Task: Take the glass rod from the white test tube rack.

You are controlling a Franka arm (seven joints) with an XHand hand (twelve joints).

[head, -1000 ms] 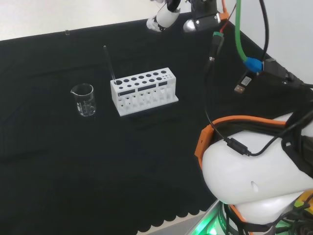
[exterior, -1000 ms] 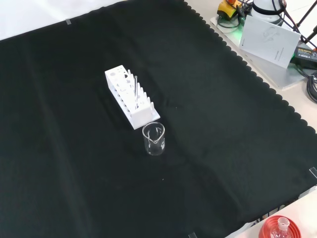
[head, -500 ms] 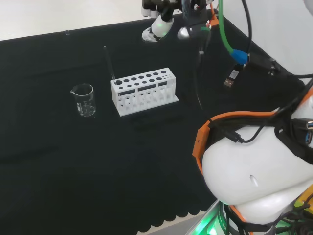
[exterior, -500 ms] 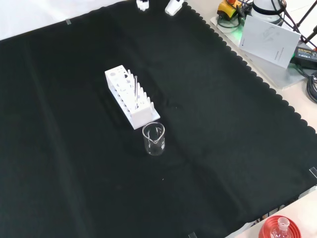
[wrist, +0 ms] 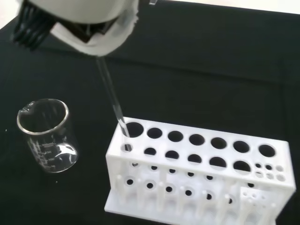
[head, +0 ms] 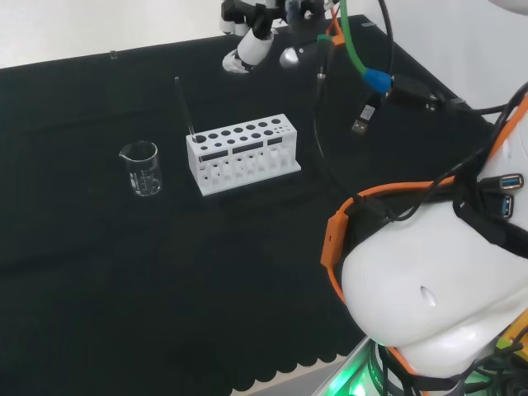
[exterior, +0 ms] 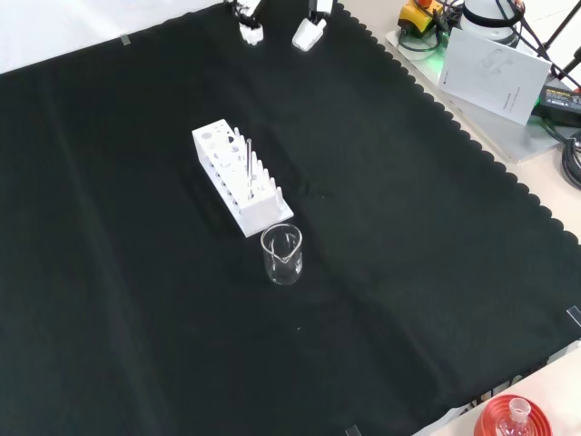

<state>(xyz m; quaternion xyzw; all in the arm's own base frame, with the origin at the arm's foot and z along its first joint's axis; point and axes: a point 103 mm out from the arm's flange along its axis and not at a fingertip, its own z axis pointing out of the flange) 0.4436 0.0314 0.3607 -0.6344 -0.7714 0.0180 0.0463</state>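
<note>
On the black cloth [exterior: 408,227] I count one white test tube rack [exterior: 238,176]; one glass rod [head: 184,105] stands in it, at its end hole; one clear glass beaker [exterior: 281,254] sits just beside the rack; one hand [head: 250,43] hangs above.

I see the surface [exterior: 408,272] draped in black cloth [head: 124,272] with a scalloped hem along its edges. Beyond the cloth's far edge in the head view I see a pale, plain wall [head: 99,25]. In the front view the bare bench top [exterior: 554,191] is light beige, evenly lit from above.
</note>
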